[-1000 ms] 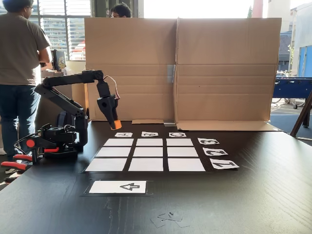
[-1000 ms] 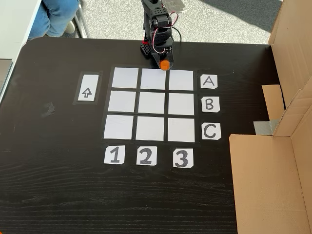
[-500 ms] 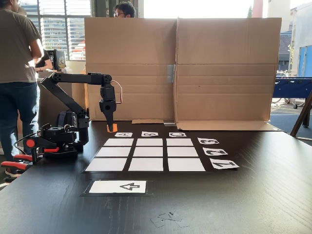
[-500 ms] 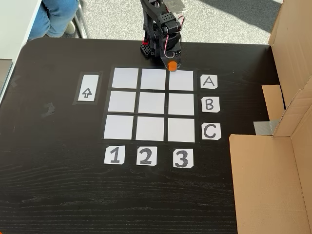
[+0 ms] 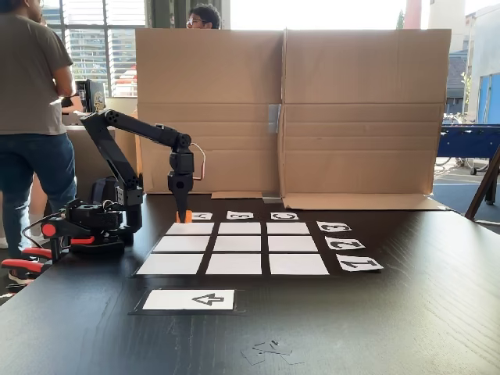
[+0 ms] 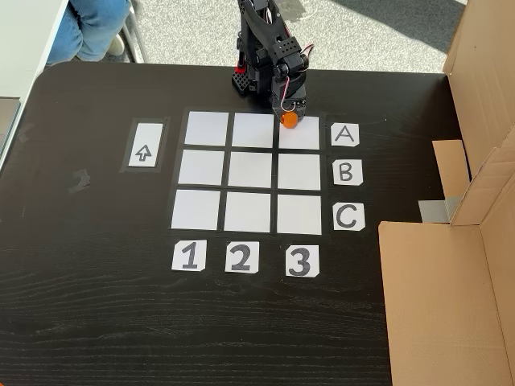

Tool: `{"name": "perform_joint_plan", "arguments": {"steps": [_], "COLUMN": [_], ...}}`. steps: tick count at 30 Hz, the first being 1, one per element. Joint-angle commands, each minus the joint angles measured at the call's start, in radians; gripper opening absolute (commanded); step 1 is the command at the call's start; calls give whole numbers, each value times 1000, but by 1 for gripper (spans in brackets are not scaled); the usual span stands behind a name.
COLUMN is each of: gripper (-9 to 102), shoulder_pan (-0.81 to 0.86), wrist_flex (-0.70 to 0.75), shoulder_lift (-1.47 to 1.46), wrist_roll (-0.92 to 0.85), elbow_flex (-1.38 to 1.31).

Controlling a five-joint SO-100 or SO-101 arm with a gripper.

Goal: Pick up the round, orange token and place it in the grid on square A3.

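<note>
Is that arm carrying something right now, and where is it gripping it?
Yes. The gripper holds the round, orange token at its fingertips, pinched by its sides, low over the top edge of square A3 in the grid.

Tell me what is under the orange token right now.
From above, the orange token, held in the gripper, sits over the top edge of the white square beside label A. Whether it touches the paper is unclear.

9 white grid cells (image 6: 249,170), 6 labels (image 6: 344,135), 1 orange token (image 6: 289,120), 1 arrow card (image 6: 143,144).
</note>
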Motion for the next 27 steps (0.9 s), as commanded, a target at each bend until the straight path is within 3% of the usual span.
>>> {"name": "perform_joint_plan", "arguments": {"steps": [1, 19, 23, 27], "gripper": [0, 1, 14, 16], "shoulder_pan": [-5, -35, -26, -31], "wrist_flex": [-44, -138, -132, -138], "shoulder_lift": [-41, -153, -144, -132], "wrist_roll": [21, 112, 107, 107], "elbow_flex": [-34, -123, -98, -72]}}
